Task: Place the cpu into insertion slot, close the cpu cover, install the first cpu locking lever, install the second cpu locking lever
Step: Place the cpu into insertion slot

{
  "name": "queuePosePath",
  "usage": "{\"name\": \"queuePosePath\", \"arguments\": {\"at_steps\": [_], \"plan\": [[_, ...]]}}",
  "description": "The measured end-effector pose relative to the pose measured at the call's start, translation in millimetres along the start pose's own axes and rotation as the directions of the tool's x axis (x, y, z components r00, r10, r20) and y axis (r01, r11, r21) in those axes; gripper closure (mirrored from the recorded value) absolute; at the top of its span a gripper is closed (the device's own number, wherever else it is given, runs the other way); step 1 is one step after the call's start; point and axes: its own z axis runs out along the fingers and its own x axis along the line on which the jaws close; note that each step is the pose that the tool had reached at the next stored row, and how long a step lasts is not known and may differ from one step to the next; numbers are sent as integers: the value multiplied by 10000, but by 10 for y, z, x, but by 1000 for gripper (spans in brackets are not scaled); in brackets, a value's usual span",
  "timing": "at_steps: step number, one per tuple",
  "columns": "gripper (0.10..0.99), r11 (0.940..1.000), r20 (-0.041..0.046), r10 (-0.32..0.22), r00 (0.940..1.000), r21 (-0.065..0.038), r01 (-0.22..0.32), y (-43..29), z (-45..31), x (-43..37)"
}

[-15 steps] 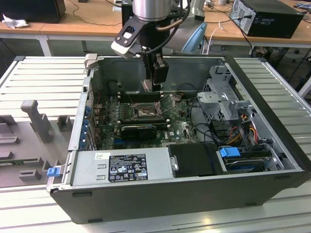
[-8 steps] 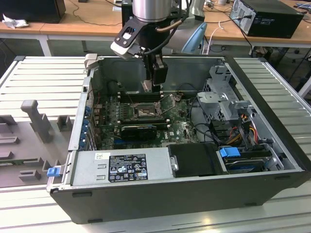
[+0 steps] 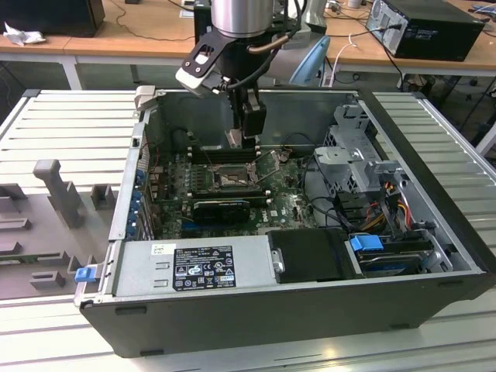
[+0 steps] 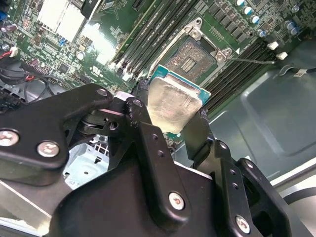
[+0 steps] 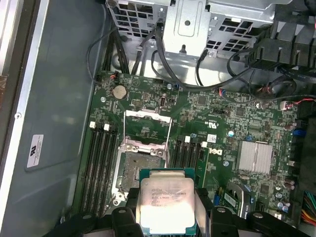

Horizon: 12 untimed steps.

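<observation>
Pincer (image 4: 170,112) grips the cpu (image 5: 165,202) by opposite edges inside the computer case (image 3: 310,314). The insertion slot (image 5: 138,170) lies bare just ahead of and below it, with the cpu cover (image 5: 147,126) open beyond. Good placement likely means keeping the chip level, squaring it to the socket and lowering it straight, without sliding.

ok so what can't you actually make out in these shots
- cpu underside: turned away from both wrist views.
- insertion slot: partly covered by the cpu in the first wrist view.
- slot pins: too small to tell in the exterior view.
- where the fingers meet the cpu's edges: hidden by the fingers themselves in the second wrist view.
</observation>
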Motion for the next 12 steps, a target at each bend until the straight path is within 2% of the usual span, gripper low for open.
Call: {"name": "queuePosePath", "arguments": {"at_steps": [12], "plan": [[561, 9994, 37, 347, 9994, -5, -347, -5, 67, -1]]}}
